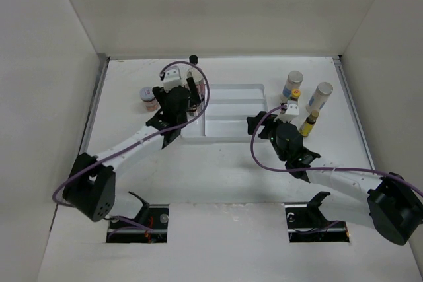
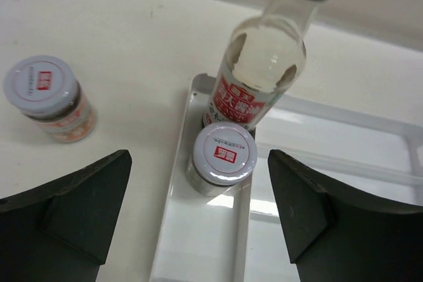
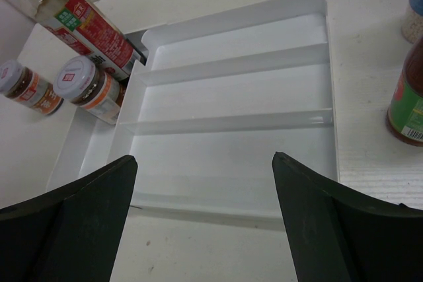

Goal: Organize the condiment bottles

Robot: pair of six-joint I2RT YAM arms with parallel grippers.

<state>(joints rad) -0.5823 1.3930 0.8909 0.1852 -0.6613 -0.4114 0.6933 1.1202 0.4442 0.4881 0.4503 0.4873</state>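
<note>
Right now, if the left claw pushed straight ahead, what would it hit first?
Most likely the short pale-lidded jar, sitting in the white tray dead ahead of the open left claw. The tall clear bottle stands just behind it. Depth is hard to judge.

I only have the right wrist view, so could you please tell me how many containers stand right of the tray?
Observer: Four stand there: two silver-lidded shakers and two yellow-capped bottles.
Operator: Thank you. Is the left end effector holding anything?
Observer: No, the left end effector is open and empty, aimed at a pale-lidded jar standing in the left end of the tray.
</note>
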